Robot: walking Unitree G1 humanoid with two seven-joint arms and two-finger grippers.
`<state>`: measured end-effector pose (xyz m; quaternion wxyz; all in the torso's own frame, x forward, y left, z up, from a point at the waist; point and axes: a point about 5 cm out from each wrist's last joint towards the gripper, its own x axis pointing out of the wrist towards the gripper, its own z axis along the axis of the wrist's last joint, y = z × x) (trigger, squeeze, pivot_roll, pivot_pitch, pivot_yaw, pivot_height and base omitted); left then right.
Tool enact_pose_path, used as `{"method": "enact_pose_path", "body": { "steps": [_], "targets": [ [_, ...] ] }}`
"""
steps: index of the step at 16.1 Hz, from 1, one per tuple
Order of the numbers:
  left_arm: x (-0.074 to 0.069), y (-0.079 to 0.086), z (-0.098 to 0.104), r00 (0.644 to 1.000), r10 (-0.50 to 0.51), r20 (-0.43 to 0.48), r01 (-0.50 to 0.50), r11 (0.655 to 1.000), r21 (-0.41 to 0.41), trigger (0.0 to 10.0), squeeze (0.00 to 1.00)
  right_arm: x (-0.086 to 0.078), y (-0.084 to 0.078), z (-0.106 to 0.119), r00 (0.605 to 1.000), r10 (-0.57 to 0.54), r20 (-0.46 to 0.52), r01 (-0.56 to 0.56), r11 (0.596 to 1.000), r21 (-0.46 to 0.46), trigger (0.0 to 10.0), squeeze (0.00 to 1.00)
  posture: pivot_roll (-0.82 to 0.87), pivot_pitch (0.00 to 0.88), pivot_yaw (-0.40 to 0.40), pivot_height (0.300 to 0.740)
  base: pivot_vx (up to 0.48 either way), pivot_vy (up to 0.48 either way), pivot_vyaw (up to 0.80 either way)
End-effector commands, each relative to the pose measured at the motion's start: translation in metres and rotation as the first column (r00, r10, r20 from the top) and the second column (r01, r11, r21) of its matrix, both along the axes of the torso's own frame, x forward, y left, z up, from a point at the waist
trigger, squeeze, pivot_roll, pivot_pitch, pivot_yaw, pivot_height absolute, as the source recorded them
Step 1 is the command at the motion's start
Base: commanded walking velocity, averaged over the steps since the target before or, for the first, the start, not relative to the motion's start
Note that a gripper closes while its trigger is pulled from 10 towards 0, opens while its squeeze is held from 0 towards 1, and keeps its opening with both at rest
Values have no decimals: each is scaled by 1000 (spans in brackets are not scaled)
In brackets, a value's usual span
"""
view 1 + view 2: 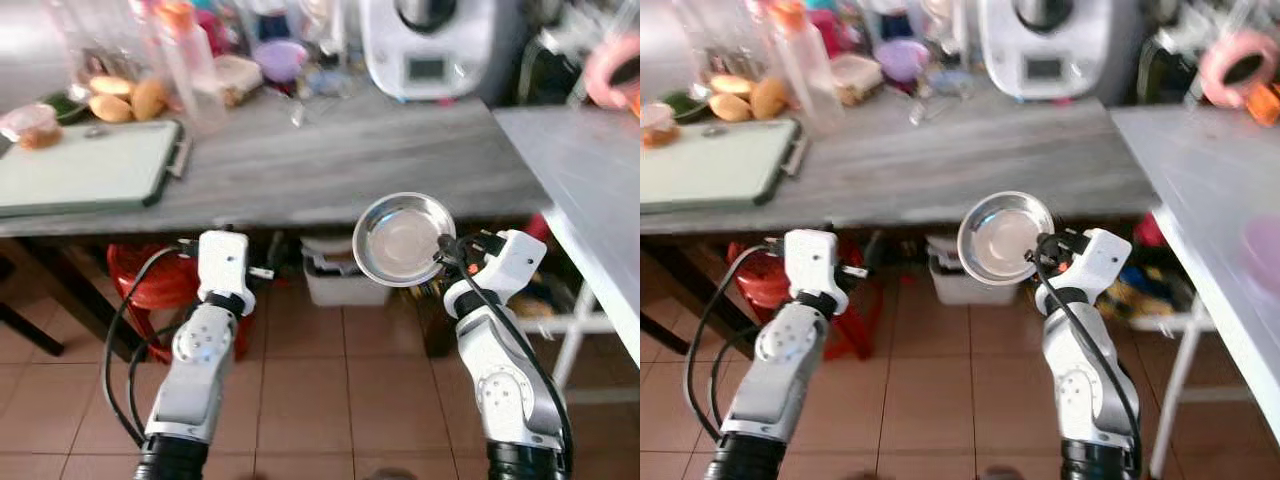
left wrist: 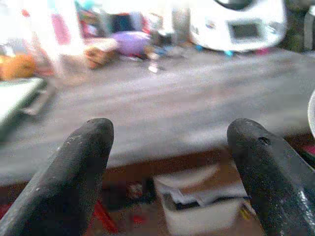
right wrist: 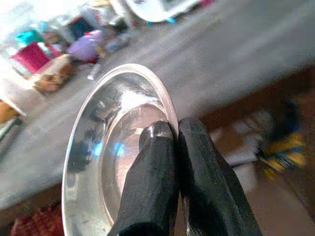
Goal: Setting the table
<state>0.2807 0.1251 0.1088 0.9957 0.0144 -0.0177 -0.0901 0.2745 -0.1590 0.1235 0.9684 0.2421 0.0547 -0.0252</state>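
Carrying steel dish point(image 1: 403, 240), rim pinched in right gripper point(image 3: 173, 135), short of grey table's point(image 1: 330, 165) front edge. Left gripper point(image 2: 170, 147) spread, empty. Next, by judgement: advancing over tabletop, lowering flat, releasing.

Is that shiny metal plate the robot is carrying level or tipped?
Tipped. The metal plate stands nearly on edge, its hollow facing the camera, pinched at its rim by the right claw.

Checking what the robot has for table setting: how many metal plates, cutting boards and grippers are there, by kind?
Metal plate: 1
Cutting board: 1
Grippers: 2, the right gripper shut on the plate's rim, the left gripper open
Total: 4
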Motion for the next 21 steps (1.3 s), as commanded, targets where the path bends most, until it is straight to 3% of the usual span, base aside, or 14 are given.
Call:
{"method": "enact_pose_path", "body": {
  "steps": [1, 6, 13, 17, 21],
  "targets": [
    [-1, 9, 1, 1000, 22, 5, -22, 1000, 6, 10000, 0, 3, 11, 4, 999, 31, 16, -31, 999, 9, 10000, 0, -45, 0, 43, 740, 450, 0, 0],
    [-1, 9, 1, 1000, 30, 1, -30, 1000, -1, 10000, 0, 3, 12, 7, 998, 51, 35, -51, 999, -11, 10000, 0, -48, 0, 38, 740, 480, 0, 0],
    [2, 13, 2, 999, 45, 3, -45, 999, 6, 10000, 0, 8, 9, 6, 999, 32, 34, -31, 999, -19, 10000, 0, -42, 0, 49, 740, 0, 0, 0],
    [4, 19, 9, 998, 68, 20, -68, 997, 22, 10000, 0, 17, 3, 13, 999, 14, 51, -13, 1000, -12, 10000, 0, -34, 0, 53, 740, 0, 0, 727],
    [6, 40, 16, 989, 148, 25, -149, 988, 28, 10000, 0, 26, -11, 19, 996, -84, 43, 84, 996, -1, 10000, 0, -25, 12, 53, 740, 278, 0, 0]
  ]
}}
